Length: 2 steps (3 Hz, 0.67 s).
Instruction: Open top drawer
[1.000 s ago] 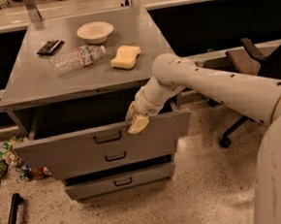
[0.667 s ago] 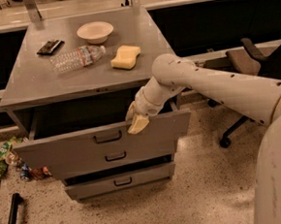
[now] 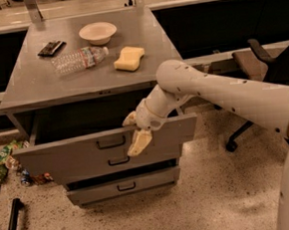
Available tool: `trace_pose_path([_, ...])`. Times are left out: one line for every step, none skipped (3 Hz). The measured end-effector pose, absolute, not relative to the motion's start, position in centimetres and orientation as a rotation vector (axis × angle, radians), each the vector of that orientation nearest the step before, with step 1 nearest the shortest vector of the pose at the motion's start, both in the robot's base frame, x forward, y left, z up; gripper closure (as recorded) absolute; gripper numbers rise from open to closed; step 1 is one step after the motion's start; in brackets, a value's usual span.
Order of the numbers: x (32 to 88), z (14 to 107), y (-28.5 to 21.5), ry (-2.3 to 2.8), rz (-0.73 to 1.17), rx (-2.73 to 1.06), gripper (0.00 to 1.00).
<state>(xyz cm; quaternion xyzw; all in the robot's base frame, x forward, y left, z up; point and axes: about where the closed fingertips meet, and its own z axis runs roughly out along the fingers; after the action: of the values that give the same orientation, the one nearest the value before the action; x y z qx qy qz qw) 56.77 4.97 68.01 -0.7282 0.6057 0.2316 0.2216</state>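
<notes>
The top drawer of the grey metal cabinet stands pulled well out, its dark inside showing under the cabinet top. Its small black bar handle sits at the centre of the front panel. My gripper is at the top edge of that panel, just right of the handle. One cream finger is behind the edge, over the drawer's inside. The other fingertip hangs in front of the panel. The fingers stand apart, straddling the edge.
On the cabinet top lie a white bowl, a plastic bottle, a yellow sponge and a dark flat object. Two lower handles show below. Litter lies left; an office chair stands right.
</notes>
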Motion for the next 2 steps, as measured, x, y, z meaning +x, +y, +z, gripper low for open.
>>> trace_pose_path([54.1,68.6,5.6,1.675,0.743,-2.012,0.0])
trace_pose_path([53.0,69.0,5.8,1.666,0.793,-2.019,0.18])
